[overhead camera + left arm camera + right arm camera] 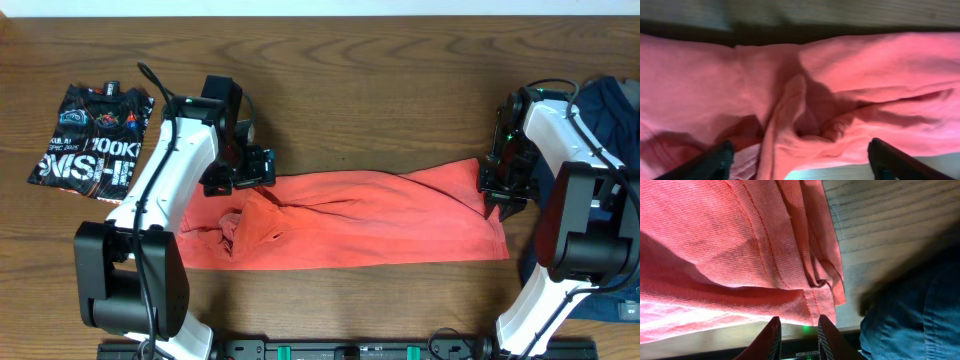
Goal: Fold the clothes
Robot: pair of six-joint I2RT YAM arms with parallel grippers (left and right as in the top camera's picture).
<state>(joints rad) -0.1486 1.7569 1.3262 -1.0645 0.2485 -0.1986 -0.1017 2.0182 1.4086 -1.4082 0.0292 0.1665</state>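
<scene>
The coral-red T-shirt [360, 215] lies on the tabletop [350, 80] as one long band, already doubled lengthwise, stretching from under the left pincer [801, 150] to the right pincer [797, 330] at its other end. The band is fairly flat towards the right pincer. Directly below the left pincer the cloth is bunched into a raised ridge [790, 110] with a dark pocket beside it.

The left pincer stands wide open just above that ridge, with nothing in its grip. The right pincer is nearly closed at the corner of the hem [812, 297]. Whether it pinches the cloth or only touches its edge, the wrist view does not settle.

By my reading the lengthwise fold is done and the crosswise fold not yet begun. The next move calls for flattening or re-gripping the rumpled end under the left pincer (a clean pinch through all layers, not just the top one). Then one end can be carried over the other.

A navy-blue garment [910, 325] sits just beyond the right pincer, on the side away from the shirt. A black graphic-print tee [90, 135] lies well outside the left pincer. The tee is already folded; the navy garment is unfolded work to come.
</scene>
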